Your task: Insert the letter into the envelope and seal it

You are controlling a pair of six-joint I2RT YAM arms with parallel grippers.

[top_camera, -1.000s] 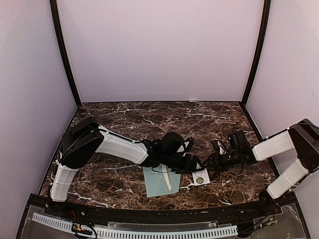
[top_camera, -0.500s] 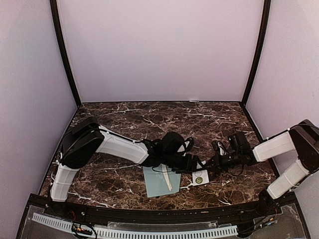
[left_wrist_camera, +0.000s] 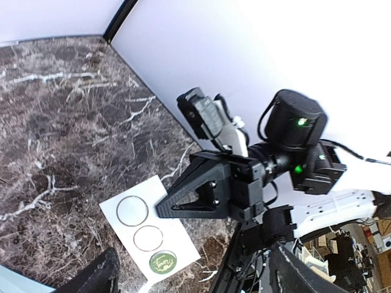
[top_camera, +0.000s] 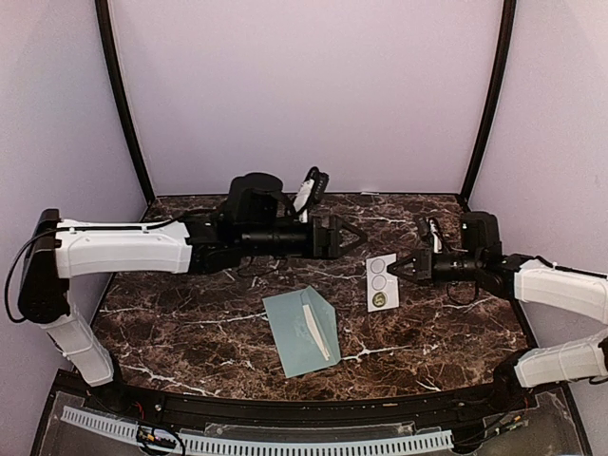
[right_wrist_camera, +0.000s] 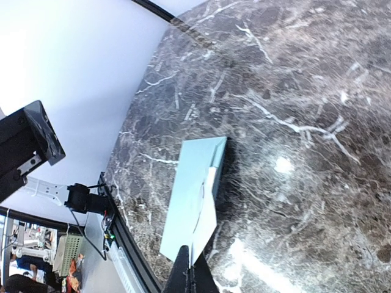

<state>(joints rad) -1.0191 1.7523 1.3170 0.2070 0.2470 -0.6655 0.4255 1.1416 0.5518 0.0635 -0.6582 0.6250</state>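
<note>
The pale blue-green envelope (top_camera: 296, 331) lies flat near the table's front, its triangular flap (top_camera: 318, 328) partly lifted along the right side. It also shows in the right wrist view as the envelope (right_wrist_camera: 194, 183). The letter is in view; it is the white strip in my right gripper. My left gripper (top_camera: 356, 237) hangs open and empty above the back middle of the table, well behind the envelope; its fingers (left_wrist_camera: 91, 278) frame the bottom of the left wrist view. My right gripper (top_camera: 390, 269) is shut, its tip (left_wrist_camera: 160, 211) gripping the edge of the white strip. The letter shows between its fingertips (right_wrist_camera: 188, 271).
A small white strip (top_camera: 380, 282) with two empty rings and one green round sticker (left_wrist_camera: 162, 261) is held in the air by my right gripper, to the right of the envelope. Purple walls with black corner posts (top_camera: 123, 104) close the sides and back. The black front rail (top_camera: 285, 408) runs along the near edge.
Both arms have pulled up and back from the envelope. The left arm swung to the back. The right gripper closed. The white strip is now off the table, in my right gripper.
</note>
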